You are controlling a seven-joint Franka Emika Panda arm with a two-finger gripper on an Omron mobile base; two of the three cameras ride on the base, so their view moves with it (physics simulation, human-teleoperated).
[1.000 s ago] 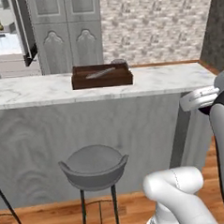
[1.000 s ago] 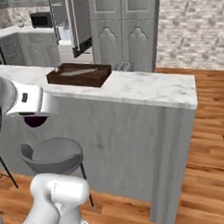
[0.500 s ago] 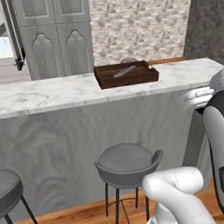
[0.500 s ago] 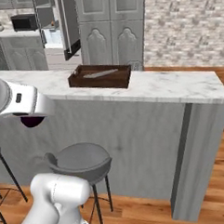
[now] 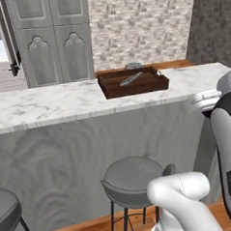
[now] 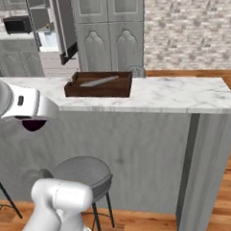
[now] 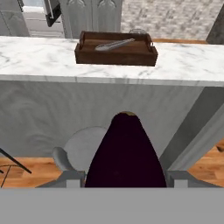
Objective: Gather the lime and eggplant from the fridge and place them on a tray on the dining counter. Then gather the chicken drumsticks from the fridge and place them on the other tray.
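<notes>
1. The eggplant (image 7: pixel 125 153) is smooth, glossy and dark purple, a rounded cone broad at the base and narrowing to a blunt tip.
2. In the hand view its long axis runs straight out from the gripper (image 7: pixel 124 177), tip pointing toward the marble dining counter (image 7: pixel 39 57).
3. The jaws are closed on the eggplant's wide end, one finger on each side.
4. A dark wooden tray (image 7: pixel 114 53), rectangular with raised walls, sits on the veined white counter and holds a slim grey utensil (image 7: pixel 114 44).
5. A round grey stool (image 5: pixel 133 179) stands below the counter.
6. The arm holds the eggplant low, in front of the counter face and well apart from the tray.
</notes>
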